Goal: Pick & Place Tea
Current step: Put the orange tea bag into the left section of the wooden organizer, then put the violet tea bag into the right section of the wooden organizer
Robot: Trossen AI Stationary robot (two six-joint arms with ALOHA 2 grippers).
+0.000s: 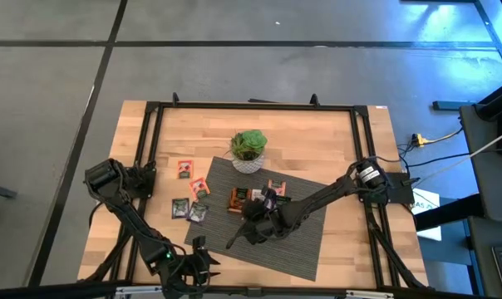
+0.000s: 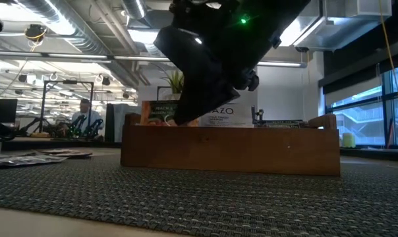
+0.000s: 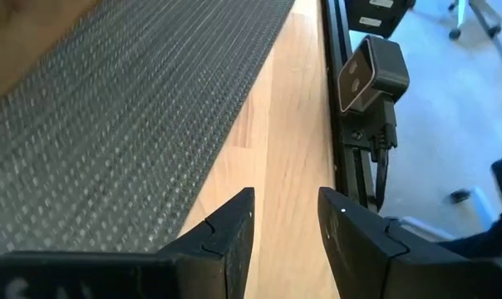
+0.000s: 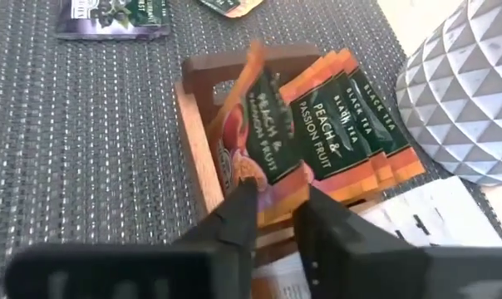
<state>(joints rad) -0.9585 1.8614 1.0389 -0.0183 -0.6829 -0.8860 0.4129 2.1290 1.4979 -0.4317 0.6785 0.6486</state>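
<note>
A wooden tray stands on the grey mat, and its end compartment holds several orange and dark "Peach & Passion Fruit" tea sachets, leaning upright. One front sachet tilts against them. My right gripper slants down over this compartment, open a little, with the front sachet's lower end between its fingers. My left gripper waits open and empty at the table's near edge beside the mat. My right gripper's fingers stand on either side of the front sachet's lower end, coming from above at a slant. I cannot tell whether they touch it. The sachet stands tilted in the tray's compartment, leaning on the other sachets.
A white faceted plant pot stands just beyond the tray. Loose sachets lie left of it on the wood and at the mat's edge; a dark one lies on the mat. A black frame rings the table.
</note>
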